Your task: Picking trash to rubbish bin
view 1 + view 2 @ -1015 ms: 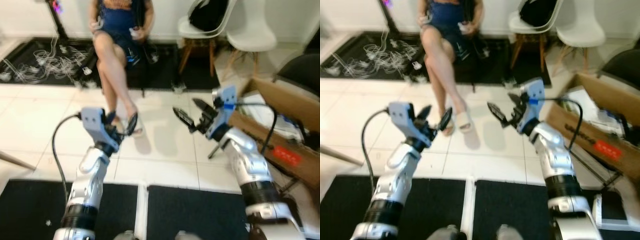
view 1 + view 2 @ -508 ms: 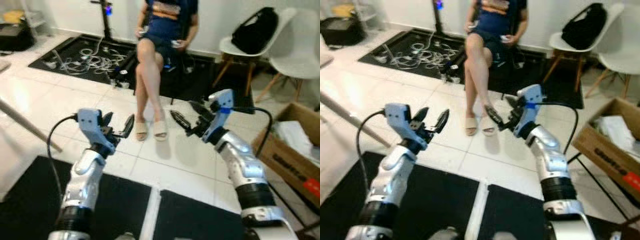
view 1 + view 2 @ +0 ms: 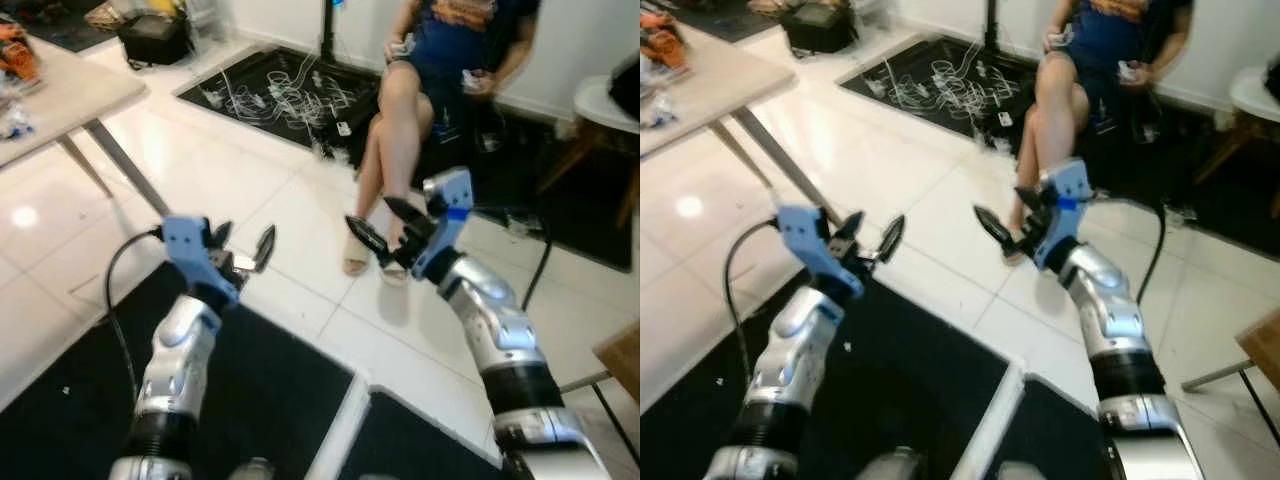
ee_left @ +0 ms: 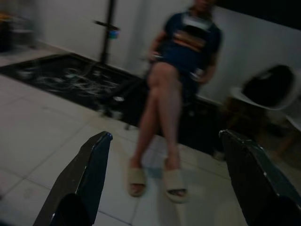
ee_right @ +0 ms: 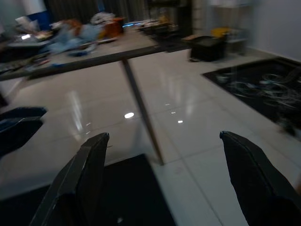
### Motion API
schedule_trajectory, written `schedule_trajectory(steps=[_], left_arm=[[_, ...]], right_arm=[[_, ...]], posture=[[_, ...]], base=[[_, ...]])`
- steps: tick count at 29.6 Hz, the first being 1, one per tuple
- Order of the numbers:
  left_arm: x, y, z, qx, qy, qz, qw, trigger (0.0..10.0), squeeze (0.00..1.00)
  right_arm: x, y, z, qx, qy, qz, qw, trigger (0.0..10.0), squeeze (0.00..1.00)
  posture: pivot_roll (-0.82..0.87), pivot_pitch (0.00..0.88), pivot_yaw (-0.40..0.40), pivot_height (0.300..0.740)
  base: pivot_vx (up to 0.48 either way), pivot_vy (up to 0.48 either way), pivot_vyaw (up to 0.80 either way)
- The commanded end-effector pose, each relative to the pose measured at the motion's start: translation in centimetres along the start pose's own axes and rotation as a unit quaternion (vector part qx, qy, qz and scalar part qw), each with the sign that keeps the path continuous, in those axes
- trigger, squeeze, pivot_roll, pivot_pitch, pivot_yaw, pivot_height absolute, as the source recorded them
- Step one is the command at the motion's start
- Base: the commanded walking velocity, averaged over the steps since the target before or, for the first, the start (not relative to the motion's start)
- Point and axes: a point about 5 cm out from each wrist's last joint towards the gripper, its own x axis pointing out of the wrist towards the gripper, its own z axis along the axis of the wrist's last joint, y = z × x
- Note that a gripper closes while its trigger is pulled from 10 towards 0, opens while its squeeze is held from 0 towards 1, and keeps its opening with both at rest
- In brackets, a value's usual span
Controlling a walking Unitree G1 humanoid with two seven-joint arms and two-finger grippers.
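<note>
Both arms are raised with nothing held: left gripper (image 3: 243, 256) and right gripper (image 3: 378, 225) fingers spread. I can't make out any trash or bin. At one o'clock, a seated person (image 3: 430, 90); swinging right risks clipping their legs.

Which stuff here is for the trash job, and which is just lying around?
For the job:
- left tool, open, holding nothing
- right tool, open, holding nothing

Just lying around:
- table
- tangled cables
- seated person
- black mats
</note>
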Motion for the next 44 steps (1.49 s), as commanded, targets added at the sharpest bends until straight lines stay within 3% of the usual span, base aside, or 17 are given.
schedule_trajectory(steps=[1, 44], left_arm=[[-0.11, -0.11, -0.5, -0.002, 0.012, -0.003, 1.0, 10.0, 0.0], [-0.02, -0.22, -0.45, -0.001, 0.012, -0.01, 1.0, 10.0, 0.0]], right_arm=[[-0.17, -0.03, -0.19, -0.002, 0.004, -0.001, 1.0, 10.0, 0.0], [-0.14, -0.02, -0.25, -0.003, 0.002, -0.001, 1.0, 10.0, 0.0]], posture=[[-0.05, 0.0, -0.025, 0.74], [-0.06, 0.0, -0.026, 0.74]], base=[[0.0, 0.0, 0.78], [0.0, 0.0, 0.78]])
